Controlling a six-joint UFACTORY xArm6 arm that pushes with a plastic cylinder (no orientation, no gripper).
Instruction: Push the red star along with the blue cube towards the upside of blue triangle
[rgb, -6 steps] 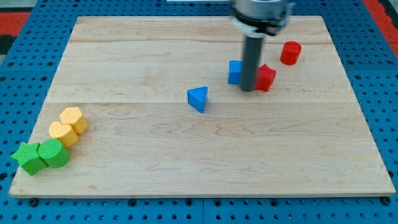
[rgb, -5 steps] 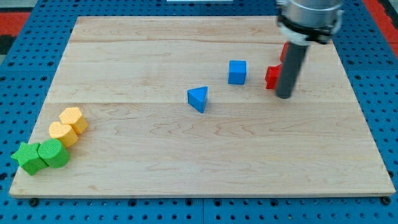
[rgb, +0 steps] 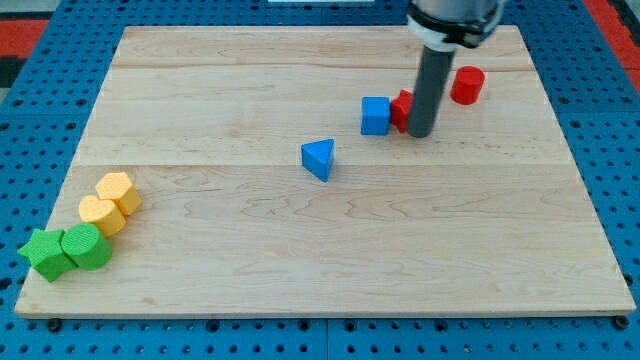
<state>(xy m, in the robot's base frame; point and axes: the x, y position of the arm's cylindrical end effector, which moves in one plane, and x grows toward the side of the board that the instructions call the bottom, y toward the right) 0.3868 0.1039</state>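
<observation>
my tip (rgb: 421, 133) against red star (rgb: 401, 110), blue cube (rgb: 375, 115) touching it, blue triangle (rgb: 318, 158) lower left

No readable text, label or number anywhere.

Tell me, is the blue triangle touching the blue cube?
No, the blue triangle sits apart from the blue cube, with bare board between them.

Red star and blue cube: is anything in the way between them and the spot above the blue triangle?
Nothing visible is. The blue cube sits just left of the red star, my tip is at the star's right side, and only bare board lies between them and the space above the blue triangle.
</observation>
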